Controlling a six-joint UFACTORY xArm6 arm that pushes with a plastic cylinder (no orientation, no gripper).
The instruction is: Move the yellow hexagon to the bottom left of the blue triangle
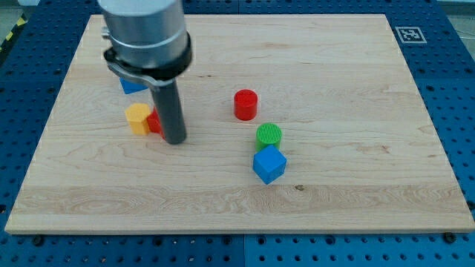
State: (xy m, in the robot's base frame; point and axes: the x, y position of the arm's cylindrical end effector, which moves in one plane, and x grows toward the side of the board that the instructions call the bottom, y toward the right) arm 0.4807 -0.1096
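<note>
- Honestly, starting at the view's left: the blue triangle [132, 85] was mostly hidden behind the arm's big grey housing, only a blue corner poking out, so judging "bottom left of it" looked dicey.
- Just below that sat the yellow hexagon [138, 118], touching a small red block [154, 122] on its right side. That red one's shape couldn't be made out, the rod covered most of it.
- The tip [174, 139] was down on the wooden board [334, 74], right beside the red block on its right. It's a plain rod, so nothing to open or close, and it wasn't holding anything.
- Risk: a push leftward from there would probably hit the red block first and shove both blocks together, or spin the hexagon off sideways.
- Further right, the red cylinder [246, 104], green cylinder [269, 135] and blue cube [269, 165] sat well apart from all that, so probably safe.
</note>
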